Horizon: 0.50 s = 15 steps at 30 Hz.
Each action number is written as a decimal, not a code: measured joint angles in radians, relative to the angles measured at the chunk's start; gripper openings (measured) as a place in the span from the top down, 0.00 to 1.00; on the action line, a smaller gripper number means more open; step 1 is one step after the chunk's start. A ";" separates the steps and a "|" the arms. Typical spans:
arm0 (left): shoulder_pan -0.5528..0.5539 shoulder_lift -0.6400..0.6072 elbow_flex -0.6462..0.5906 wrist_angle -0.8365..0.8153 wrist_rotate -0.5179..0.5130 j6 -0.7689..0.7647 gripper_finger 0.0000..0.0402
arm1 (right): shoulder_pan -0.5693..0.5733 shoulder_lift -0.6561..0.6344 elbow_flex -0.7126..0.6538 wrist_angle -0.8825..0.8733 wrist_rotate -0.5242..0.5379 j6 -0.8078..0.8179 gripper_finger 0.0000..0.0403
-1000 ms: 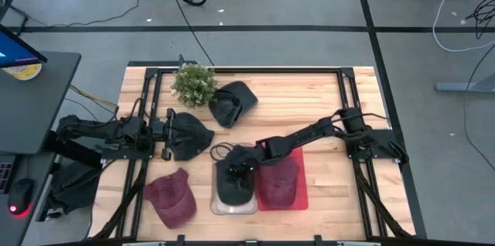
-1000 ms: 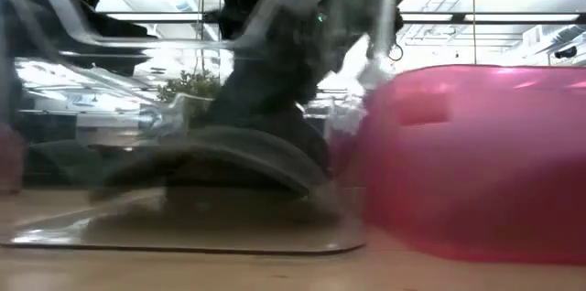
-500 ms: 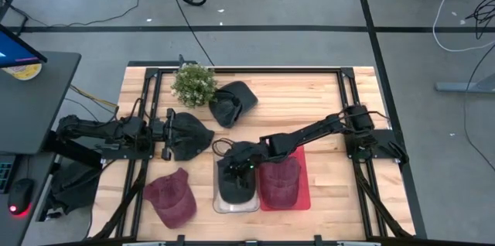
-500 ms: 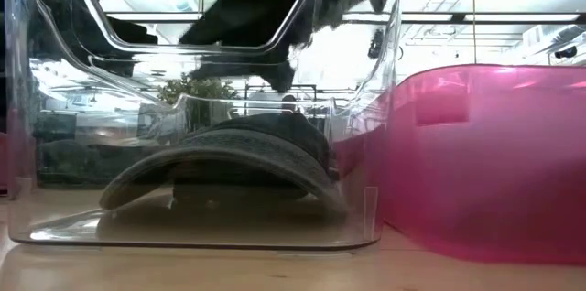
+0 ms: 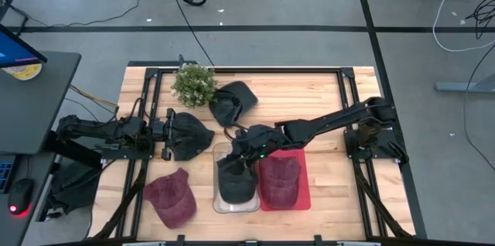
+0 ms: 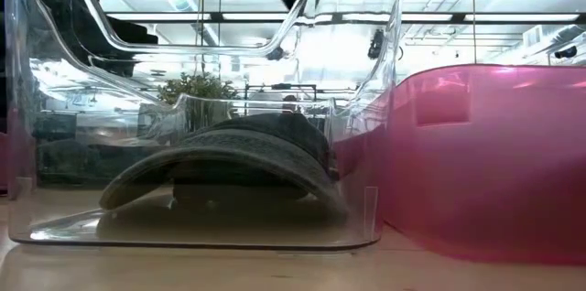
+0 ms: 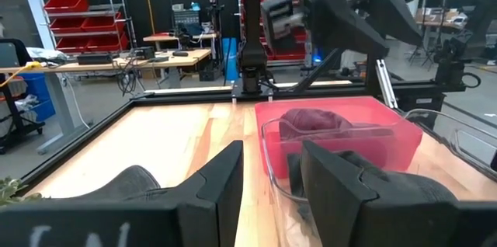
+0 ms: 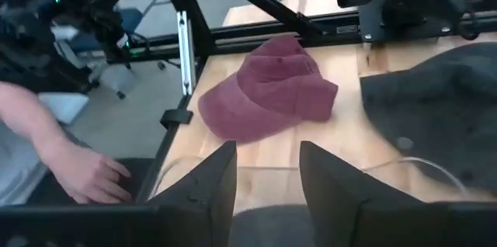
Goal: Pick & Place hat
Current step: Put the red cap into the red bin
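Seen from above: right gripper (image 5: 241, 144) stretched across the wooden table (image 5: 309, 95), poised over the far end of the clear bin (image 5: 218, 203), where a dark hat (image 5: 232, 184) lies inside. Beside it, touching, a pink bin (image 5: 303, 196) with a maroon hat (image 5: 277, 180) in it. Out on the boards — a loose maroon cap (image 5: 170, 199) near the front left, a black hat (image 5: 232, 102) next to a small potted plant (image 5: 193, 83) at the back. Left gripper (image 5: 168, 133) parked at the left side, resting over another dark hat (image 5: 189, 134); from this height, cannot tell whether its fingers grip the fabric.

At table level: dark hat (image 6: 229, 158) settled brim-forward on the floor of the clear bin (image 6: 385, 71), pink bin (image 6: 485, 163) pressed against its right wall. No gripper clearly in this picture.

Left wrist: two dark fingers (image 7: 221, 189) spread with a gap between them, dark cloth below, pink bin (image 7: 396, 126) and clear bin (image 7: 268, 150) ahead, right arm (image 7: 342, 6) overhead.

Right wrist: fingers (image 8: 206, 193) parted and holding nothing, the loose maroon cap (image 8: 268, 99) on the wood beyond — a person's hand (image 8: 89, 173) off the table edge.
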 joint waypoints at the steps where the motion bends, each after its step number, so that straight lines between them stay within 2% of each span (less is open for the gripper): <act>1: 0.000 0.000 0.000 -0.001 0.000 0.000 0.66 | -0.005 -0.012 0.000 -0.016 -0.001 -0.008 0.64; 8: 0.000 0.000 0.000 0.000 0.000 0.000 0.66 | -0.020 -0.135 0.000 -0.224 0.005 -0.033 0.64; 15: 0.000 0.000 0.000 0.000 0.000 0.000 0.66 | 0.035 -0.230 0.000 -0.272 0.027 -0.106 0.64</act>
